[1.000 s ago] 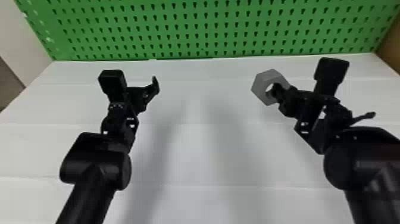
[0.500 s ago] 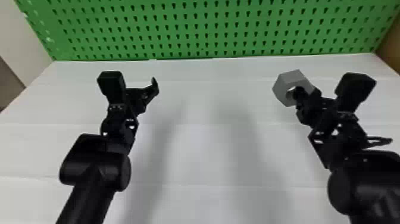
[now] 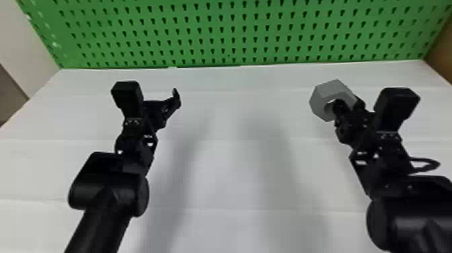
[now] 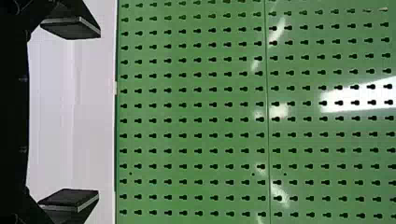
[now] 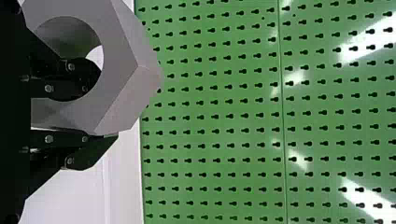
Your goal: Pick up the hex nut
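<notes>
My right gripper (image 3: 348,106) is shut on the grey hex nut (image 3: 331,90), holding it above the table at the right. One finger passes into the nut's hole and the other lies against its outer side. In the right wrist view, the right gripper (image 5: 88,109) pinches one wall of the hex nut (image 5: 122,70). My left gripper (image 3: 168,101) is parked over the left part of the table with nothing between its fingers; in the left wrist view the left gripper (image 4: 70,114) stands wide open.
A white table (image 3: 228,168) lies below both arms. Behind it, a green perforated board (image 3: 232,33) runs along the back edge. A pale wall (image 3: 28,43) is at the left and a brown surface (image 3: 442,50) at the right.
The right gripper has moved to the right with the hex nut held in it, mostly in the first half second. My left arm has kept still.
</notes>
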### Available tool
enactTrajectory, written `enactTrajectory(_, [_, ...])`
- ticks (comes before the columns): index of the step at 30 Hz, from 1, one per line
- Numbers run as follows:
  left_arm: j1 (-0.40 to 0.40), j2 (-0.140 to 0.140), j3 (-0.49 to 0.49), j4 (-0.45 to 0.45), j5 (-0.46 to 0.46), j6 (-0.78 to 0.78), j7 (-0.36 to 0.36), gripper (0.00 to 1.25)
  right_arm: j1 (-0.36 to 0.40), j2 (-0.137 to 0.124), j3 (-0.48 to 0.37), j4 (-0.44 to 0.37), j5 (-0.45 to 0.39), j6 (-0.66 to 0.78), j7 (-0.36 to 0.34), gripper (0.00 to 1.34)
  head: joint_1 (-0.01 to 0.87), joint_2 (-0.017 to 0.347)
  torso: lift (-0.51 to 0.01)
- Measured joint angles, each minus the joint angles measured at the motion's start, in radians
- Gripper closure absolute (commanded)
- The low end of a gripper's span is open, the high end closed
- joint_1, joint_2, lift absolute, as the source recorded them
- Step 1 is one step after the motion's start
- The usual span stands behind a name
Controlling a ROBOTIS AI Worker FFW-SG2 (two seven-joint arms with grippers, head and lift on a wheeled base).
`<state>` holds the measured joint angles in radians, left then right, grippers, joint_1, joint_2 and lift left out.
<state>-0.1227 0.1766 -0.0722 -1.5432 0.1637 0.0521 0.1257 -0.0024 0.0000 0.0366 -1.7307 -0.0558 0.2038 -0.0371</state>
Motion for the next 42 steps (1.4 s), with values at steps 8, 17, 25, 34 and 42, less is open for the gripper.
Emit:
enactTrajectory(8, [0.001,0.000,-0.005,0.000,0.002,-0.001,0.000,0.08,0.000,0.000,0.010,0.000,0.019,-0.004,-0.001,1.07,0.785,0.149,-0.082])
enactTrajectory(17, [0.001,0.000,-0.009,0.000,0.002,-0.002,0.000,0.08,0.002,0.000,0.023,0.000,0.042,-0.004,-0.001,1.07,0.785,0.149,-0.082])
enactTrajectory(25, [0.000,0.000,-0.010,0.000,0.002,-0.002,0.000,0.08,0.001,0.000,0.028,0.000,0.058,-0.004,-0.001,1.07,0.785,0.149,-0.082])
enactTrajectory(34, [-0.004,0.000,-0.010,0.000,0.002,-0.002,0.000,0.08,-0.003,0.000,0.031,0.001,0.074,-0.004,-0.001,1.07,0.785,0.149,-0.082])
enactTrajectory(42, [-0.005,0.000,-0.011,0.000,0.013,-0.002,0.003,0.08,-0.005,-0.002,0.037,0.001,0.087,-0.008,-0.001,1.07,0.785,0.149,-0.082])
